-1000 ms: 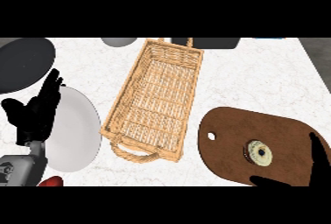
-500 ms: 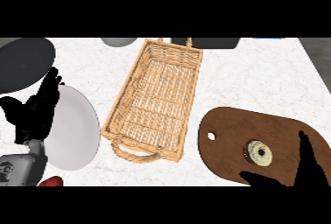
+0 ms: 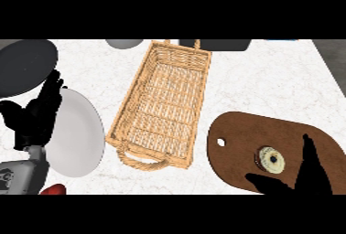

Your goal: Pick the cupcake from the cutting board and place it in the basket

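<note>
Head view: cupcake point(image 3: 272, 160) sits untouched on board point(image 3: 236, 137), lower right, between the open right hand's point(image 3: 308, 177) thumb and straight fingers; recommend closing low round it before lifting to basket point(image 3: 165, 100); left hand point(image 3: 34, 119) rests open, left edge.

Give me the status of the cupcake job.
Done: nothing; the cupcake sits on the cutting board. In hand: the open right hand brackets it, thumb and fingers on either side, not closed. Left: grasp, lift, carry to the basket and release.
</note>
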You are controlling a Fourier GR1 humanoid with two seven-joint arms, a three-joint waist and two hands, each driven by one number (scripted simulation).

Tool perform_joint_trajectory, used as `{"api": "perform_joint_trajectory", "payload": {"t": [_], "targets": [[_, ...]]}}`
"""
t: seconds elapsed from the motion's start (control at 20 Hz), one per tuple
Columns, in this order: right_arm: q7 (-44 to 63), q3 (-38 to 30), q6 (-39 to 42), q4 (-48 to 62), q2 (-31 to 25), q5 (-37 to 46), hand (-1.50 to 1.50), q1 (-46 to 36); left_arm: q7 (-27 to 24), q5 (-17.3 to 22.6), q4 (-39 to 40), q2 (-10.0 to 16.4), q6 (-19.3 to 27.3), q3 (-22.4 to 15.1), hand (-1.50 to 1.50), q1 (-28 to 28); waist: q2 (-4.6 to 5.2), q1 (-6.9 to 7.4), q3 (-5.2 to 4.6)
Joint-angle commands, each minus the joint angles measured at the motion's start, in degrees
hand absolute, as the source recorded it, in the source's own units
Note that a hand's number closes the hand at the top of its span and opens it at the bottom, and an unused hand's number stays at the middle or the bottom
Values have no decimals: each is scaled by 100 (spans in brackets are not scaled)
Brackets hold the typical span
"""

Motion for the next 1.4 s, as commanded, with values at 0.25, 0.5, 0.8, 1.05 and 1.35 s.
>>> {"api": "perform_joint_trajectory", "payload": {"t": [0.25, 0.5, 0.8, 1.05, 1.35], "targets": [[-278, -285, -118, 639, 191, 37, -150, -205, -201, -330, 218, -289, -7, 66, 0, 37, 1, -2, -1], [-497, -200, -191, 987, 329, 123, -150, -247, -147, -287, 102, -356, -147, 172, 0, 60, 0, 3, -1], [-686, -754, 263, 895, -24, -411, -150, -207, 96, -199, -99, -221, -388, 356, 0, 33, -2, -2, 0], [-940, -374, -33, 1564, 357, -215, -150, -208, 218, -348, 162, -265, -286, 350, 0, -348, 2, -4, 0], [-1553, -433, 395, 2159, 7, -628, 150, -438, 54, -523, 14, -546, -107, 128, 0, -60, 7, 32, 3]]}}
